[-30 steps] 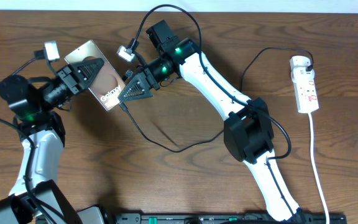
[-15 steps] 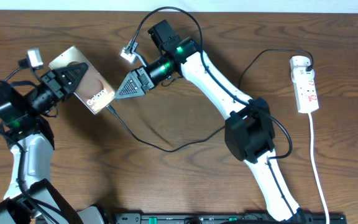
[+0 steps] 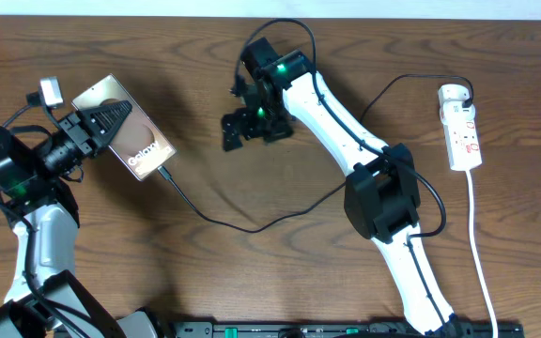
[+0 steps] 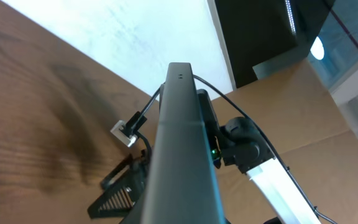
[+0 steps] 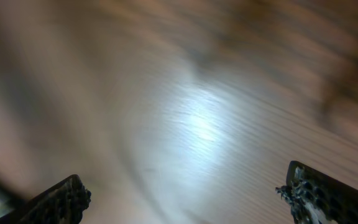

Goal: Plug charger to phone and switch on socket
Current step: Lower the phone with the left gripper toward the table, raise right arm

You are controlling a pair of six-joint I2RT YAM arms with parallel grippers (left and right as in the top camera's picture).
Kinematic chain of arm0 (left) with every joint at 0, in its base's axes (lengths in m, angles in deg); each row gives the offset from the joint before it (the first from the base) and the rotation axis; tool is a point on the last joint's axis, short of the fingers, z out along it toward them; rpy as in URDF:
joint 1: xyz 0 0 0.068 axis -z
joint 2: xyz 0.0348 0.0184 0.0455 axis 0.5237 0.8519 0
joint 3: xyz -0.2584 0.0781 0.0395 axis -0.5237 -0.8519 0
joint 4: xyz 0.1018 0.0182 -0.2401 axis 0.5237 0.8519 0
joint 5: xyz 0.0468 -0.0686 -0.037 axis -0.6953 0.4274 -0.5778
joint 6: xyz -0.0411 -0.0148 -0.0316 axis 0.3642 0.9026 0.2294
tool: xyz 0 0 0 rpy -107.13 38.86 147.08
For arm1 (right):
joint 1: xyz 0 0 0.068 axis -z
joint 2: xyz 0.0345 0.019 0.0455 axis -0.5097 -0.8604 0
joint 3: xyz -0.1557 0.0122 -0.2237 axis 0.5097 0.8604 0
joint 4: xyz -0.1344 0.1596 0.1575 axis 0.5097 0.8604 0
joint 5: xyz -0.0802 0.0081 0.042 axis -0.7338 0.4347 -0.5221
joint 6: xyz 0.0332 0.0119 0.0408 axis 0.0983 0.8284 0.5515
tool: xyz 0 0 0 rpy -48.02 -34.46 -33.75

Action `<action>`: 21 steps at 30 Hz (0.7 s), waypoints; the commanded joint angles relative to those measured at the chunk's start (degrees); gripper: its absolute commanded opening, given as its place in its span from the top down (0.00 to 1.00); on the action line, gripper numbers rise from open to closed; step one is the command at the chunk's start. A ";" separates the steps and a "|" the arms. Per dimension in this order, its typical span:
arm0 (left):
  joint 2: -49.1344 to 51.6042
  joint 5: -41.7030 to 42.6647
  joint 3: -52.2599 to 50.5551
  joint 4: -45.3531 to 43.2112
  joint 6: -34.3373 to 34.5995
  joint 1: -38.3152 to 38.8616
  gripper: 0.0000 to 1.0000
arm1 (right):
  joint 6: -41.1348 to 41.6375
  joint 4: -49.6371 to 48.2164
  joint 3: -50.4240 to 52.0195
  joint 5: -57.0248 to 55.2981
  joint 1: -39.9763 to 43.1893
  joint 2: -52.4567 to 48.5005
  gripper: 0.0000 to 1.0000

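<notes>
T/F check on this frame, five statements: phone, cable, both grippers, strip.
1. The left gripper is shut on the phone. True.
2. The right gripper holds the cable. False: it is open and empty, over bare wood.
3. The cable reaches the phone's lower edge. True.
4. The strip lies beside the phone. False: it is at the far right of the table.
5. The phone lies flat on the table. False: it is held in the gripper.

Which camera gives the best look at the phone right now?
The overhead view: the phone shows most of its bronze face and Galaxy lettering, held by the left gripper. The left wrist view shows only its dark edge; the right wrist view shows blurred table.
</notes>
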 commanded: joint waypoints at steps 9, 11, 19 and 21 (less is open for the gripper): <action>-0.52 0.35 -12.04 -0.31 -4.98 -0.17 0.93 | 7.65 5.27 -0.79 -18.95 0.28 1.99 0.01; -0.52 -0.33 -15.47 -0.11 -7.06 -0.17 0.93 | 7.67 5.68 -0.79 -19.41 0.26 3.13 0.01; -0.52 -4.92 -22.18 7.76 -15.52 -0.07 0.93 | 8.22 6.36 -0.79 -22.69 0.24 8.63 0.01; -0.55 -5.38 -22.23 10.40 -17.42 -0.07 0.93 | 8.24 6.75 -0.79 -23.91 0.24 9.77 0.01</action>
